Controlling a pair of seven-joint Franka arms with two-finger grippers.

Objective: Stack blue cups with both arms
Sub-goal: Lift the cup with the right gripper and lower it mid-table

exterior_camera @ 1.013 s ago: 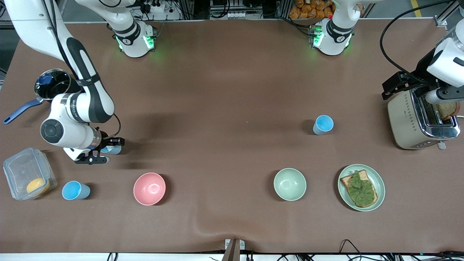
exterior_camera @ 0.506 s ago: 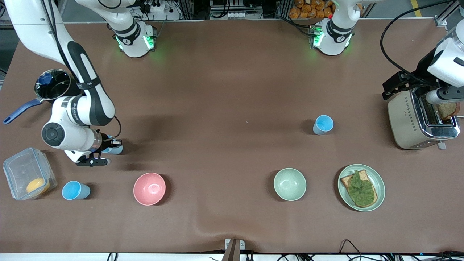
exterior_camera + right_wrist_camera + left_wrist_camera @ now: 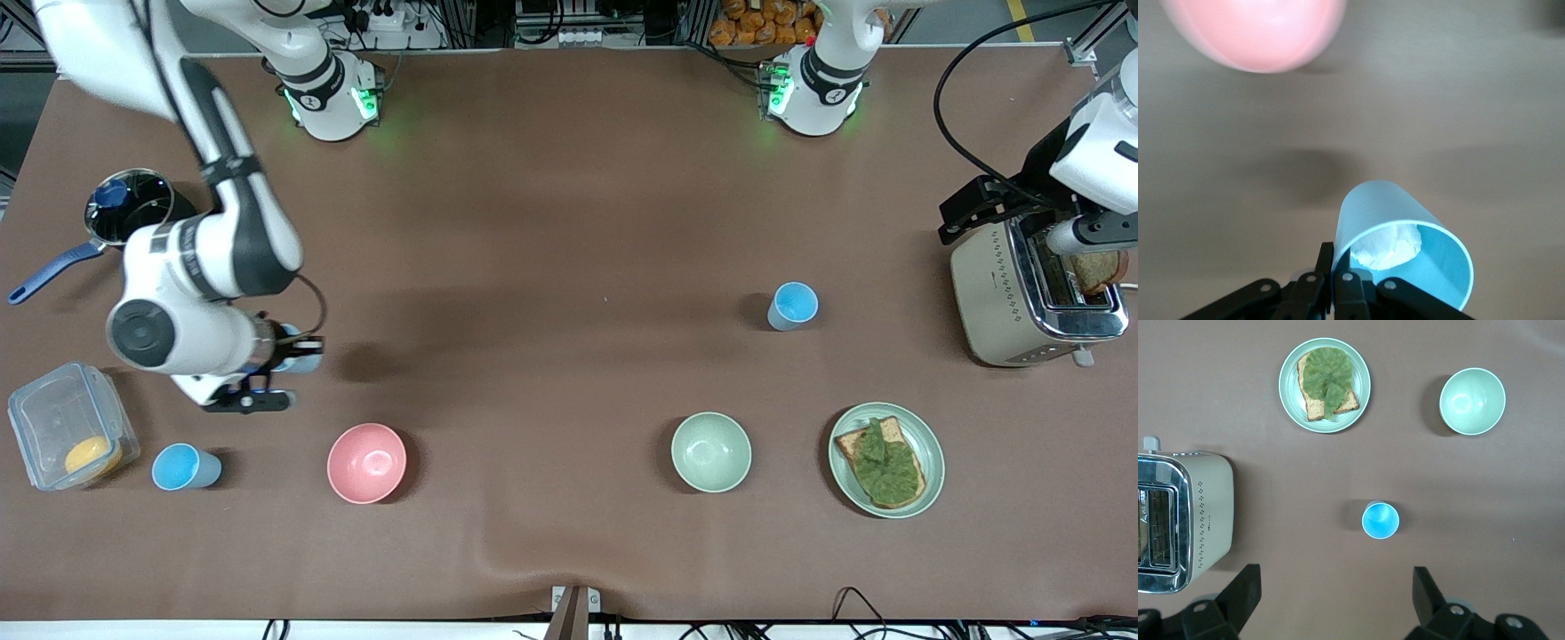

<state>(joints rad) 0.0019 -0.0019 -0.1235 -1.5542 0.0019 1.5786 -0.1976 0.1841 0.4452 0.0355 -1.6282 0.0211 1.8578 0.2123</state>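
Observation:
A pale blue cup (image 3: 1405, 257) with crumpled white paper inside hangs tilted just above the table, casting a shadow beneath it. My right gripper (image 3: 1337, 257) is shut on its rim wall; in the front view this gripper (image 3: 298, 353) is over the table toward the right arm's end. A brighter blue cup (image 3: 182, 467) stands upright beside the clear container. Another blue cup (image 3: 793, 305) stands upright toward the left arm's end, also seen as the blue cup (image 3: 1379, 519) from above. My left gripper (image 3: 1337, 579) waits high above the table by the toaster, open and empty.
The pink bowl (image 3: 366, 462) and pale green bowl (image 3: 710, 452) sit nearer the front camera. A plate (image 3: 929, 484) with toast and lettuce lies beside the green bowl. A toaster (image 3: 987, 293), a clear container (image 3: 40, 418) and a pot (image 3: 124, 209) stand at the table's ends.
My right gripper closed on the pale blue cup's rim, then rose with it and shifted slightly toward the table's middle. The left arm has not moved.

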